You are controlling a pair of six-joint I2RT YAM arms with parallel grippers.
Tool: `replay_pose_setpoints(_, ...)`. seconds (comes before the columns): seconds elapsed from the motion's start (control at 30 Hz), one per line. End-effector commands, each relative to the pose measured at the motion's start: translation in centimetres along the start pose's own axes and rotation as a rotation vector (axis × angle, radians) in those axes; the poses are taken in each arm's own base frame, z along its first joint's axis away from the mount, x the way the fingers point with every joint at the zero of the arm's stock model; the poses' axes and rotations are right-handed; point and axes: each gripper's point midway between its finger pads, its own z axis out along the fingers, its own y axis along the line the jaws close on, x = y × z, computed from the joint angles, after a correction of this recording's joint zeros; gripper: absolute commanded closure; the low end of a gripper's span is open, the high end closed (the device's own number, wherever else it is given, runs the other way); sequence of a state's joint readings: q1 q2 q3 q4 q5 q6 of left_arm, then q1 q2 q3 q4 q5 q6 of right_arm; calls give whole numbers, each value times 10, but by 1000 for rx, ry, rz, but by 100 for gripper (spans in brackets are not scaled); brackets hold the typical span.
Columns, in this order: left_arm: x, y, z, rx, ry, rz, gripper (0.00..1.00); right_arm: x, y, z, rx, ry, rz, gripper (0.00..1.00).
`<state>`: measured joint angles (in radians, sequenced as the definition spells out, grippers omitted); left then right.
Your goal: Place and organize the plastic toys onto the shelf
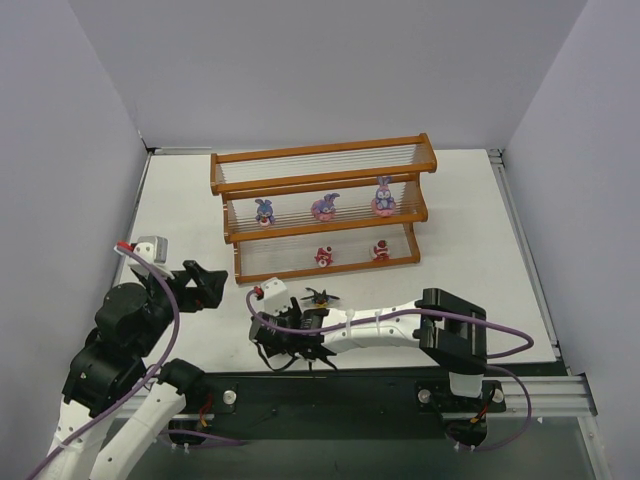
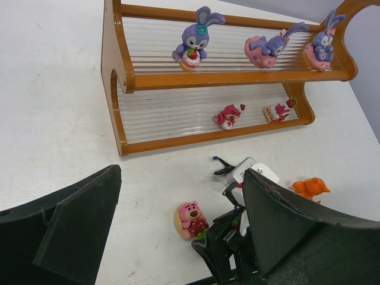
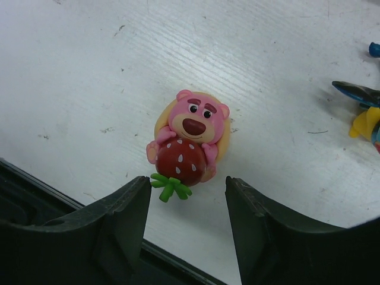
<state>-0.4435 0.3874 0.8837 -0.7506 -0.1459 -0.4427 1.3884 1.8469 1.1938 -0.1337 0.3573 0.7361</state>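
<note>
The shelf [image 1: 322, 182] stands at the back of the table, with three purple long-eared toys [image 1: 324, 207] on its middle tier and two pink-red toys [image 1: 324, 257] on the lowest. A pink bear toy holding a strawberry [image 3: 190, 139] lies on the table just ahead of my right gripper [image 3: 187, 181]. That gripper is open, its fingertips level with the strawberry's green stem and not touching it. A black winged toy [image 1: 321, 297] lies behind it, and an orange toy [image 2: 310, 187] to the right. My left gripper [image 2: 182, 173] hovers open and empty at the left.
A black rail [image 1: 350, 390] runs along the table's near edge, right behind the right gripper's fingers [image 3: 127, 219]. The right arm [image 1: 400, 330] stretches leftward low across the front of the table. Grey walls close in on both sides.
</note>
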Motion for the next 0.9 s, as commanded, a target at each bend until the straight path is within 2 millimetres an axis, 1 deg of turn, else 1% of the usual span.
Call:
replay_pose_setpoints(0.0, -8, -5, -6, 19, -22, -15, 7, -19, 0, -2, 44, -54, 9, 48)
replay_pose_setpoints(0.2, -9, -4, -7, 17, -28, -15, 7, -22, 1, 1, 47, -64, -12, 53)
replay_pose_setpoints(0.23, -9, -4, -8, 16, -30, -16, 7, -22, 2, 1, 41, -60, -13, 56)
replay_pose_setpoints(0.3, -8, -2, -7, 10, -28, -15, 7, -20, 3, 3, 41, -52, -19, 60)
replay_pose_setpoints(0.33, -8, -3, -7, 12, -29, -17, 7, -20, 2, 4, 40, -48, -18, 65)
replay_pose_setpoints(0.5, -8, -2, -6, 6, -30, -20, 7, -18, 1, 5, 35, -37, -20, 78)
replay_pose_setpoints(0.53, -7, -1, -6, 6, -29, -19, 7, -19, 1, 4, 35, -37, -17, 86)
replay_pose_setpoints(0.57, -7, -1, -6, 4, -29, -21, 7, -20, 0, 4, 35, -37, -19, 90)
replay_pose_setpoints(0.67, -7, -1, -5, 1, -31, -21, 7, -31, -1, -4, 35, -69, -16, 100)
replay_pose_setpoints(0.73, -7, 0, -5, -2, -31, -22, 7, -41, -4, -10, 46, -100, -12, 100)
replay_pose_setpoints(0.8, -7, 1, -5, -6, -33, -21, 7, -55, -7, -18, 48, -135, 6, 100)
replay_pose_setpoints(0.87, -9, 2, -6, -12, -39, -22, 7, -74, -12, -27, 51, -173, 31, 100)
